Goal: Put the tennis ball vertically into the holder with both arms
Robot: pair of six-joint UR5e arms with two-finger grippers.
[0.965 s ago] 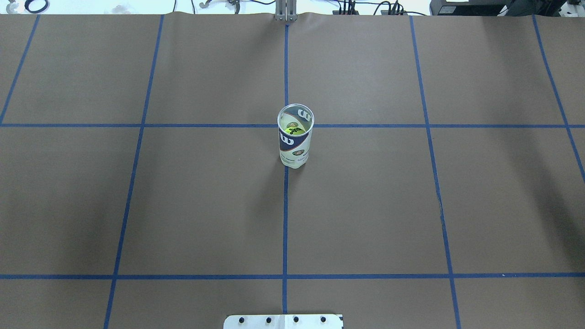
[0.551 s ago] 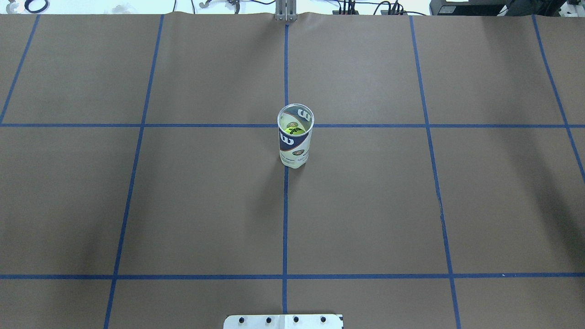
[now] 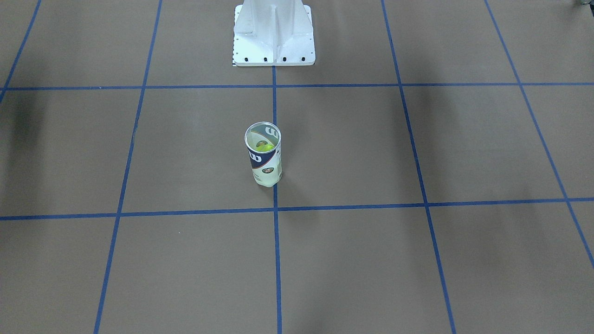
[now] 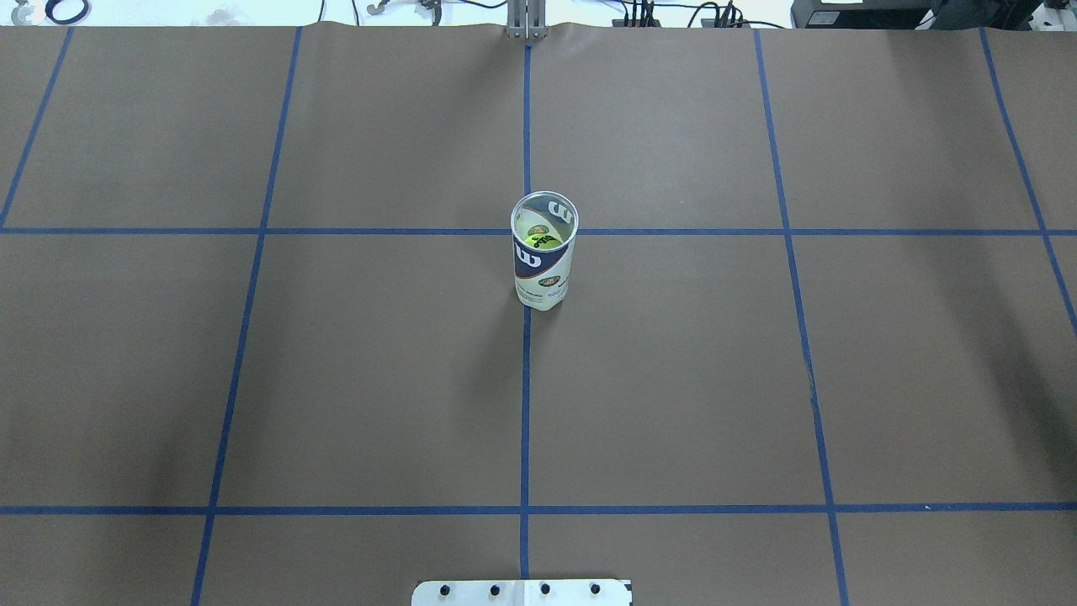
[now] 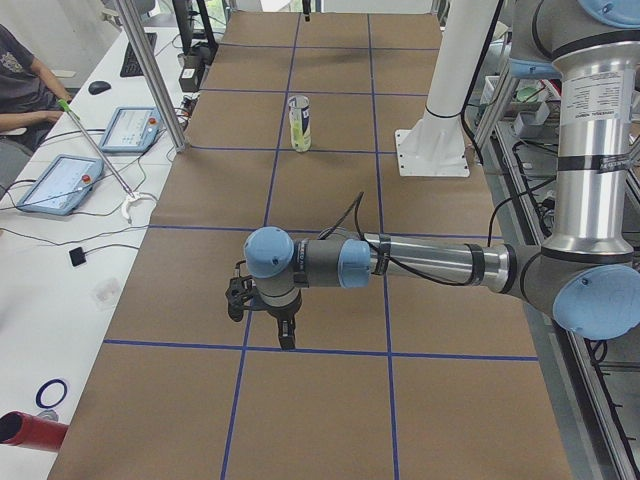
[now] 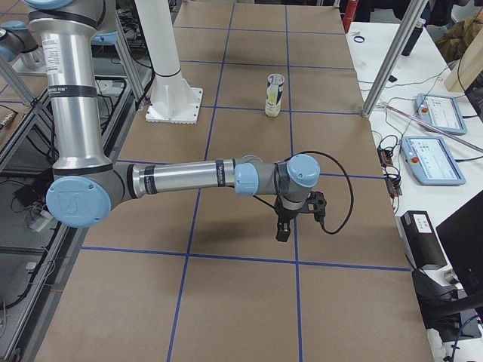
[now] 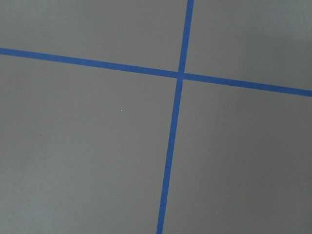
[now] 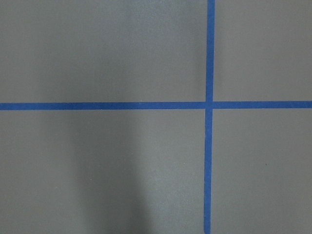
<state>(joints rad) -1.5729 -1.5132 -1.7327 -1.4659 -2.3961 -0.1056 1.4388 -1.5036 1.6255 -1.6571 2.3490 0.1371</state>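
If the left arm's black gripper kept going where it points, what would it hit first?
The black left gripper points down: probably the brown paper-covered table, near a blue tape crossing.

- Tennis-ball can (image 4: pixel 539 264): clear, navy-and-white label, white "W".
- Tennis ball (image 4: pixel 543 241) inside: yellow-green, apparently dark lettering.
- Tabletop (image 4: pixel 336 379): brown, blue tape grid.
- Left arm (image 5: pixel 430 263), right arm (image 6: pixel 181 177): silver-grey, light-blue joint caps.
- Base stand (image 3: pixel 274 32): white.

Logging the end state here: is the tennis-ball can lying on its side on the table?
No, the holder stands upright with its open mouth facing up and a yellow-green tennis ball visible inside.
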